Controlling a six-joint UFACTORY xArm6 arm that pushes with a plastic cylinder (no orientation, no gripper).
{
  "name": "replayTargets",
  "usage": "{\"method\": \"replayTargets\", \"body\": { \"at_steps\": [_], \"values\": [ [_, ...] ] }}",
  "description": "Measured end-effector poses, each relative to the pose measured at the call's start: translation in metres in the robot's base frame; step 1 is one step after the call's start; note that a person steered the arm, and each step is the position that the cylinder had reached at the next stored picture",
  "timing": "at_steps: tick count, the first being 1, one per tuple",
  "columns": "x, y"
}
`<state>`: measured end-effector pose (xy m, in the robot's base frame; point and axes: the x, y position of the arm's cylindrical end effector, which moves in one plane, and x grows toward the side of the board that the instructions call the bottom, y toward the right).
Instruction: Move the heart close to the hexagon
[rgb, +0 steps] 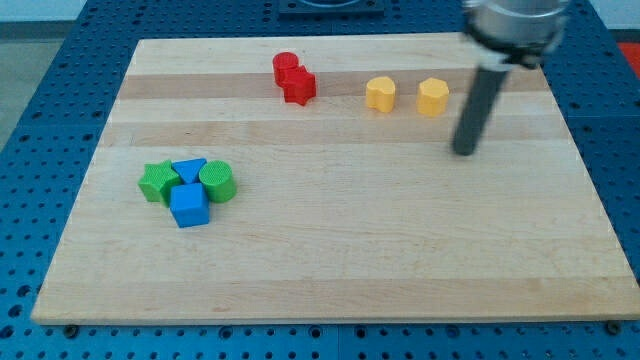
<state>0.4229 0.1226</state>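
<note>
Camera view takes in the board (330, 270), a pale wooden top on a blue pegged table (40, 90). The rod (478, 105) comes down at the view's upper right, and my tip (463, 152) rests on bare wood, touching no block; there is no pincer here, only this rod, and it holds nothing.

Toward the view's left sits a tight cluster: a green star (157, 182), a blue triangle (189, 170), a green cylinder (218, 181) and a blue cube (189, 205), all touching or nearly so. At the view's top centre two red blocks (293, 76) press together; their shapes are hard to make out.

The task's pair stands just left of the rod: the yellow heart (380, 93) and the yellow hexagon (433, 96), near each other with a small gap between. Which is which is my best reading at this size.

I judge the step in hand to be the approach. The tip lies below and right of the hexagon, on the wrong side for pushing. The next move calls for circling round to the heart's left, without knocking the hexagon, then nudging the heart rightward.
</note>
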Motion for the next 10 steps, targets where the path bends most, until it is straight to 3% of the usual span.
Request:
{"method": "replayTargets", "body": {
  "at_steps": [1,2,4,6,7,8,9,10],
  "values": [
    [-0.042,-0.103],
    [-0.088,-0.151],
    [-0.09,-0.063],
    [-0.082,-0.011],
    [-0.082,-0.054],
    [-0.145,-0.067],
    [-0.163,-0.023],
    [-0.121,-0.004]
  ]
}}
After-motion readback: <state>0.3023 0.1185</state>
